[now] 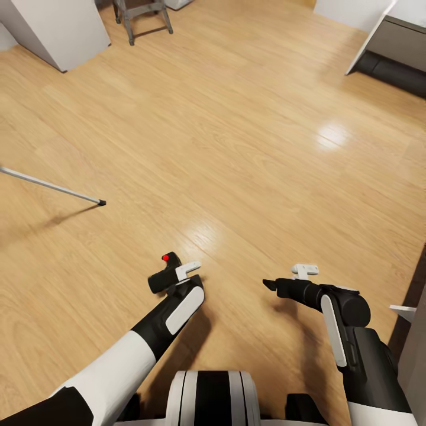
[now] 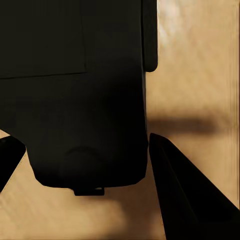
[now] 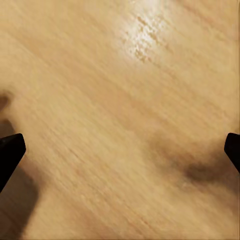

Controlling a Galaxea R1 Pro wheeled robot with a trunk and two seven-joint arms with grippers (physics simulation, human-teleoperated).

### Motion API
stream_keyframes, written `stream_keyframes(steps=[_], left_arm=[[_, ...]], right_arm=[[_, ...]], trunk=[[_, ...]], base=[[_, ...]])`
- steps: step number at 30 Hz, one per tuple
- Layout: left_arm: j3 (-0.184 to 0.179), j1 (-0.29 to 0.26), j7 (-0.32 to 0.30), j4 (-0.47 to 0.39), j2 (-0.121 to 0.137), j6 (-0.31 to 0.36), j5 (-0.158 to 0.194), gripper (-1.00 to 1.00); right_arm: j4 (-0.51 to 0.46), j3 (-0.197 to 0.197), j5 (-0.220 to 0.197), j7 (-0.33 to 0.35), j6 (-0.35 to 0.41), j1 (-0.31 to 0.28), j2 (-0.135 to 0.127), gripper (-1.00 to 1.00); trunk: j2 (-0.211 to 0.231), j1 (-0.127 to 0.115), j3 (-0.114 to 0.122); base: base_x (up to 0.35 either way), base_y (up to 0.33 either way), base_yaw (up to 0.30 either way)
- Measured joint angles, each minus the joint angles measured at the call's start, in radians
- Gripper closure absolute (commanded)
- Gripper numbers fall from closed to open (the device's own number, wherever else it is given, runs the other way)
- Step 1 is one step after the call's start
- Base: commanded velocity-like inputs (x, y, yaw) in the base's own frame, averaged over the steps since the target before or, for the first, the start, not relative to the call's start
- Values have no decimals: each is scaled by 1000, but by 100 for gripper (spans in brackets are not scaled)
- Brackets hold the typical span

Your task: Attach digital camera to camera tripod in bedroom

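Nearest the robot, at six o'clock in the head view, the white and black trunk (image 1: 212,397) is seen, with both arms reaching forward over the light wood plank floor (image 1: 248,118). At about seven o'clock the left gripper (image 1: 177,273) is held low above the floor, and the digital camera (image 1: 164,275), a small black body with a red dot on top, is gripped in it. In the left wrist view the camera (image 2: 80,95) is seen as a large dark boxy shape lying between the two dark fingertips (image 2: 187,195), which are pressed in beside it; the jaws are clenched around the camera.

At about five o'clock the right gripper (image 1: 284,279) is pointed toward the left, above the floor. In the right wrist view its dark fingertips (image 3: 10,152) are seen at opposite edges of the picture, well apart, with bare planks (image 3: 120,100) between them; the jaws are released and nothing is held.

Farther out, at nine o'clock, one silver leg of the camera tripod (image 1: 50,186) is seen slanting down to a black foot on the floor, well apart from the camera. At two o'clock a bright glare (image 1: 332,135) lies on the planks. Farthest off, a white panel (image 1: 56,29) stands at eleven o'clock, a grey metal stand (image 1: 143,18) at twelve o'clock, and a grey and white piece of furniture (image 1: 396,41) at two o'clock.
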Motion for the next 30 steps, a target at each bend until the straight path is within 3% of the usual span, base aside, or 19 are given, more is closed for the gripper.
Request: stream_keyframes(steps=[20,25,30], left_arm=[[-1,17,15,-33,4,21,-2,100],[0,29,18,-66,9,114,-2,100],[8,99,19,-210,50,247,-5,100]], right_arm=[[0,4,0,2,0,0,-1,-100],[0,7,-1,5,0,1,-1,-100],[0,22,-2,8,0,2,-1,-100]], trunk=[[5,-9,77],[6,-11,97],[7,-14,116]], base=[[0,0,0],[0,0,0],[0,0,0]])
